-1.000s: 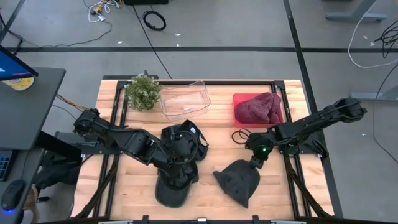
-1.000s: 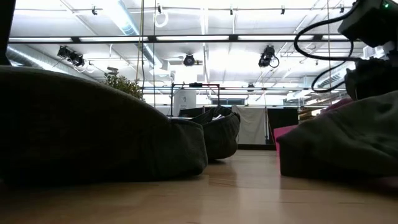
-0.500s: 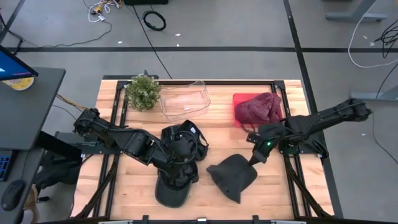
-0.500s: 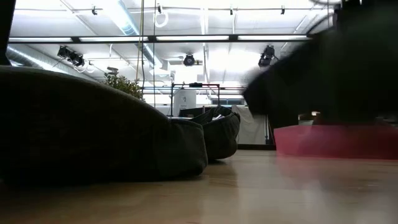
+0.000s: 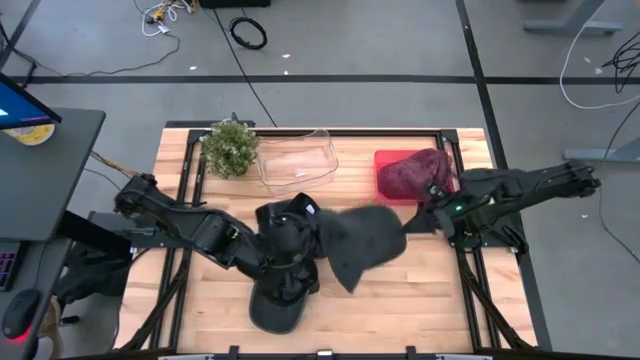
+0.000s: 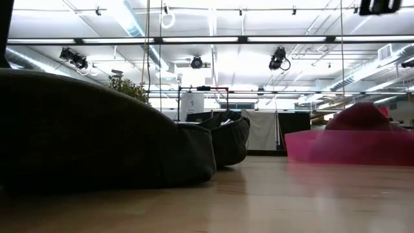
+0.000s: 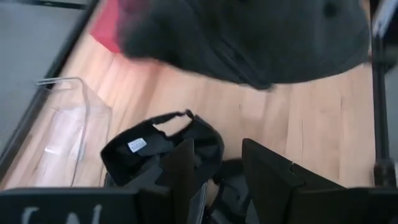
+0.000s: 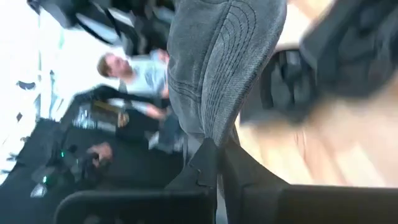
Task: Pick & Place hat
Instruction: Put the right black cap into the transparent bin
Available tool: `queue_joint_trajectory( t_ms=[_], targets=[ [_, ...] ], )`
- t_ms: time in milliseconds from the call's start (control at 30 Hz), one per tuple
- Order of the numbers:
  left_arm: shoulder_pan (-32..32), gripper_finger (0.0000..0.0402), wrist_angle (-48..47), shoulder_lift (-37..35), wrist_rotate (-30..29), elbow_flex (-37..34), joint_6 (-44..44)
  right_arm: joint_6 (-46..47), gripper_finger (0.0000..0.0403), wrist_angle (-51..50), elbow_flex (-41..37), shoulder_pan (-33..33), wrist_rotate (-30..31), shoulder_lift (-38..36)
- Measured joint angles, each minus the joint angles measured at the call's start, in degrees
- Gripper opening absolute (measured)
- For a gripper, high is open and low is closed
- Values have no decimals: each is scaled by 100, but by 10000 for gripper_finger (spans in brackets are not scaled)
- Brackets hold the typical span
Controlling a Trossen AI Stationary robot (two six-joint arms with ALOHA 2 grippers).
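A dark grey hat (image 5: pixel 365 240) hangs in the air over the table's middle, with my right gripper (image 5: pixel 418 222) shut on it. In the left wrist view it fills the top (image 7: pixel 249 37). My left gripper (image 7: pixel 217 168) stands open above a black cap (image 7: pixel 158 143), which lies upturned on the table with a white label showing. A third dark hat (image 5: pixel 275 308) rests on the table near the front edge and looms large in the low view (image 6: pixel 97 129). My right gripper pinches the grey hat's stitched brim (image 8: pixel 211 118) at its edge between the two fingers. The fingers come nearly level from the table's right side. The hat is lifted clear of the table and reaches out leftward from the fingers.
A pink tray (image 5: pixel 385 178) holding a maroon hat (image 5: pixel 418 172) sits at the far right. A clear container (image 5: pixel 298 160) and a small plant (image 5: pixel 230 148) stand at the far edge. A person shows in the room in the right wrist view (image 8: pixel 134 71).
My right gripper has risen and tipped from pointing down to nearly level, keeping its hold. The grey hat, which lay on the table near the front right, is lifted clear and has swung toward the table's left, next to my left gripper.
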Motion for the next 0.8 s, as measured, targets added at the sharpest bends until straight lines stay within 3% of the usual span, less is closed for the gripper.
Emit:
queue_joint_trajectory(
  t_ms=[133,267,467,633,800],
  targets=[
    [113,140,42,-238,-596,0,-1119,-485,0,148,200,1,567,-124],
    [270,140,520,-532,-808,0,-1814,-888,0,585,234,0,804,-139],
    [541,140,1584,-908,-647,0,-1892,-1331,0,1045,237,-2,930,-109],
    [802,155,2352,-1089,304,4,-2095,-1757,0,1408,237,-4,1096,-111],
    [1023,199,3012,-1085,895,2,-2226,-1960,0,1650,237,-4,1106,-109]
  ],
)
